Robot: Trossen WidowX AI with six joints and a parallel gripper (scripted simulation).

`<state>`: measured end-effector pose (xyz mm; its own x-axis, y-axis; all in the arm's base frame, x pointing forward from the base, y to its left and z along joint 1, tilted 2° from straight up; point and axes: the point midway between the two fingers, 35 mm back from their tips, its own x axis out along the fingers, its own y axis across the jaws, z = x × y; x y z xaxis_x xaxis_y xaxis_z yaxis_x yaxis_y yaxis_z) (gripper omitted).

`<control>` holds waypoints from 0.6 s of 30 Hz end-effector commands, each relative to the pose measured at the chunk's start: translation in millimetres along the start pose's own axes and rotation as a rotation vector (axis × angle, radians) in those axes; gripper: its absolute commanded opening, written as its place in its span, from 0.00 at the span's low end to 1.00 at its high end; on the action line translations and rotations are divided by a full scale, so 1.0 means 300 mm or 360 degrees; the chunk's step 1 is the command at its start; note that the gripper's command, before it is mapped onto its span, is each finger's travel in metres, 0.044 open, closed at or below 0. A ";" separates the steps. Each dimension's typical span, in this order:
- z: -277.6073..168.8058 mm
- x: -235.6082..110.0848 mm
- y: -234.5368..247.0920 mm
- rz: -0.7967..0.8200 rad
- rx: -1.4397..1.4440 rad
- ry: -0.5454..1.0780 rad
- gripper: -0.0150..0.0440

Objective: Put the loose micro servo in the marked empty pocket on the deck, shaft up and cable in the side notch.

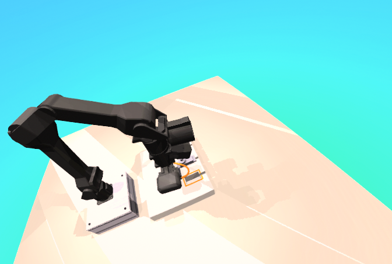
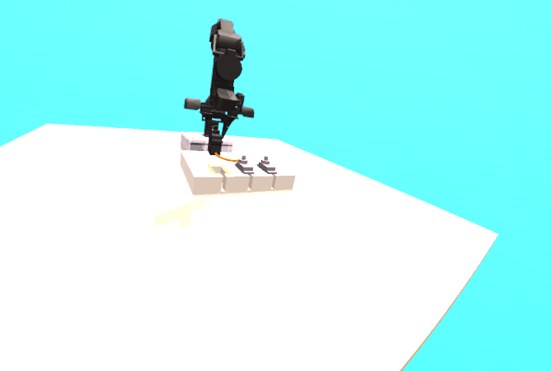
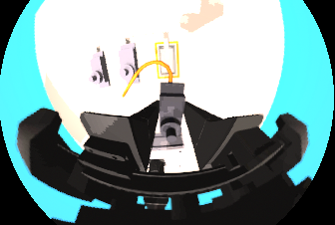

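My gripper [image 1: 168, 181] [image 2: 214, 148] [image 3: 170, 107] is shut on the loose micro servo [image 1: 169, 184] [image 3: 170, 119], a dark grey block held a little above the pale deck [image 1: 177, 205] [image 2: 202, 184]. Its orange cable [image 1: 186, 169] [image 2: 226, 158] [image 3: 135, 80] arcs off towards the seated servos. The marked empty pocket [image 1: 194, 182] [image 2: 220, 174] [image 3: 158, 60] has an orange-yellow outline. It lies just beyond the held servo, on the side away from the arm's base. The servo's shaft shows between the fingers.
Two seated servos [image 2: 244, 165] [image 2: 266, 164] [image 3: 127, 60] [image 3: 99, 66] fill the pockets beside the marked one; one of them shows in the top view [image 1: 185, 160]. The arm's base stands on a grey plate [image 1: 126, 205] [image 2: 192, 142] next to the deck.
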<state>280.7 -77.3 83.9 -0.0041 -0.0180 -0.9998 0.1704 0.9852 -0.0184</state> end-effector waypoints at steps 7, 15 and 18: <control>0.124 -0.008 0.013 -0.0003 0.0005 -0.0012 0.25; 0.215 -0.009 0.023 -0.0003 0.0005 -0.0016 0.25; 0.228 -0.010 0.024 -0.0003 -0.0050 -0.0016 0.25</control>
<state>344.1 -81.5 84.3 0.0026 -0.0195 -0.9998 0.1653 0.9861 -0.0188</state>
